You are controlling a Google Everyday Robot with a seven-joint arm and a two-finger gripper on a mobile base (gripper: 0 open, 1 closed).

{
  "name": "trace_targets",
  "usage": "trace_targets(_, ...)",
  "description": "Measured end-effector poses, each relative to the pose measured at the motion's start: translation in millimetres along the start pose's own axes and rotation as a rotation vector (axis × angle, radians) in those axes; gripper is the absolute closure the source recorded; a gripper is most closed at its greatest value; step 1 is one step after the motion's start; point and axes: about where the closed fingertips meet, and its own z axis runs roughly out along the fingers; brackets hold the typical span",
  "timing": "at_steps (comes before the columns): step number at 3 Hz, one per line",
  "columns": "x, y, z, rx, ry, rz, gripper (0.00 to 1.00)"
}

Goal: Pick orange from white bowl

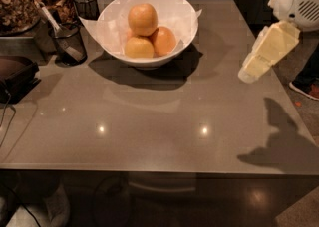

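The grey counter (149,121) carries the white bowl (149,61) near its far edge. The pincer (251,69) hangs over the counter's right edge, well apart from the bowl; it is spread wide. The orange (142,19) sits atop two other fruits (163,40) inside the bowl, well off to the pincer's left.

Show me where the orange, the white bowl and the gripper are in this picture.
orange (143,19): camera view, middle of the top fruit's skin.
white bowl (154,62): camera view, front outer wall.
gripper (249,71): camera view, its lower tip, over the right edge of the table (149,136), away from the bowl.
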Motion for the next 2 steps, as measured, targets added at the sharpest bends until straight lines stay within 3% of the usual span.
trace_targets(1,-25.1,-22.3,16.5,-0.055,-0.02,0.007,0.0)
trace_targets(2,-29.6,-24.3,12.9,-0.051,-0.027,0.002,0.0)
